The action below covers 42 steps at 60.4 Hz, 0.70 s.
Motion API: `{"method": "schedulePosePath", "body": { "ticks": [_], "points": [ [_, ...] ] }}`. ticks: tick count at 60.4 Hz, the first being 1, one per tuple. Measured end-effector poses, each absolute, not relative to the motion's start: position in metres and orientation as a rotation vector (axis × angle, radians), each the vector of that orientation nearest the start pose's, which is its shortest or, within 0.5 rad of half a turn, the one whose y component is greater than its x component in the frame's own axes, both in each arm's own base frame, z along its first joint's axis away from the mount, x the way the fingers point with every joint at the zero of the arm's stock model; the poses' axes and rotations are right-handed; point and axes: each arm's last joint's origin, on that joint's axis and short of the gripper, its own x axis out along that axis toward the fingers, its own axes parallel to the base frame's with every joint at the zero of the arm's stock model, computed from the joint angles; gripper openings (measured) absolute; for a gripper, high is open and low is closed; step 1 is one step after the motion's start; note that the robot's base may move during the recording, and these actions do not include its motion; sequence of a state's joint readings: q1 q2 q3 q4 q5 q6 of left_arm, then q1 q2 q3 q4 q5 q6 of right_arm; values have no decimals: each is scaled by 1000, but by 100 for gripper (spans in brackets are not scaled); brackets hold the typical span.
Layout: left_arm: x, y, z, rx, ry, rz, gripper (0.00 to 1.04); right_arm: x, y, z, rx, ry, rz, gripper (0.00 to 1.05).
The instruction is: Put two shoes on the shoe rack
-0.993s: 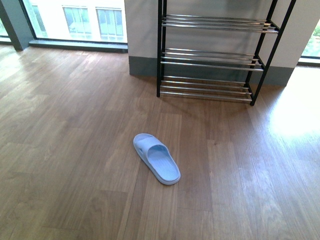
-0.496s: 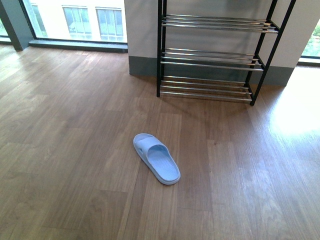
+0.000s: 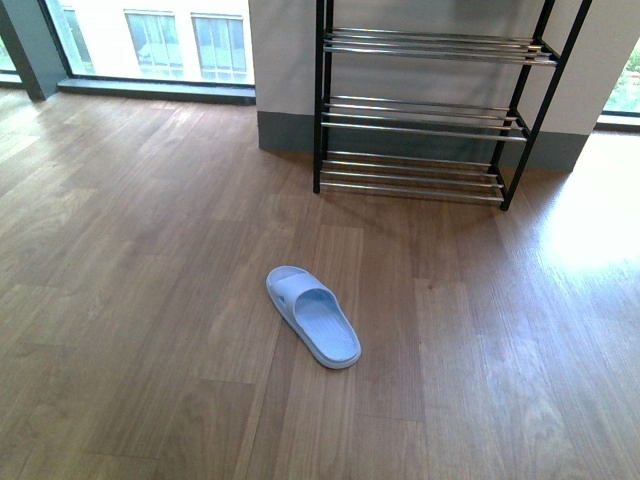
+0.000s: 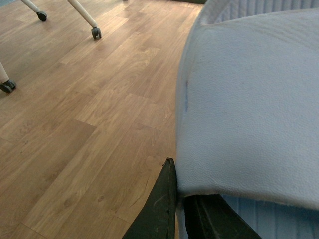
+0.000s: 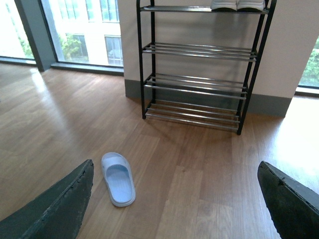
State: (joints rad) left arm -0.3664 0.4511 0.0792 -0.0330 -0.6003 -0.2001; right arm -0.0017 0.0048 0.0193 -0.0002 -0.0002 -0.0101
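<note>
The shoe rack [image 3: 425, 118] stands against the far wall, its three visible tiers bare in the front view. In the right wrist view the shoe rack [image 5: 195, 51] carries two white-soled shoes [image 5: 237, 5] on its top tier, cut off by the frame edge. My left gripper [image 4: 182, 195] is shut on the edge of a pale blue slide slipper [image 4: 249, 99] that fills its view. My right gripper [image 5: 174, 199] hangs open above the floor, nothing between its fingers. Neither arm shows in the front view.
A second pale blue slide slipper [image 3: 313, 316] lies on the wooden floor in front of the rack, also in the right wrist view as the slipper [image 5: 118, 178]. Tall windows [image 3: 160, 45] run along the back left. Caster-footed legs [image 4: 96, 33] stand near the left arm.
</note>
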Motion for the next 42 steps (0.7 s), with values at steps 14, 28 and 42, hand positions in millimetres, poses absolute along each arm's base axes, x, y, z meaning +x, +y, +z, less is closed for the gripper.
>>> {"method": "schedulePosePath", "body": {
  "ticks": [14,28,42],
  "points": [
    [115,-27,149,-11,334,265,2,97,0,170,-10,-15,-2,95],
    [115,-27,149,-11,334,265,2,97,0,170,-10,-15,-2,95],
    [115,-26,149,-11,334,268,2,97,0,170,-10,-15,1,95]
  ]
}}
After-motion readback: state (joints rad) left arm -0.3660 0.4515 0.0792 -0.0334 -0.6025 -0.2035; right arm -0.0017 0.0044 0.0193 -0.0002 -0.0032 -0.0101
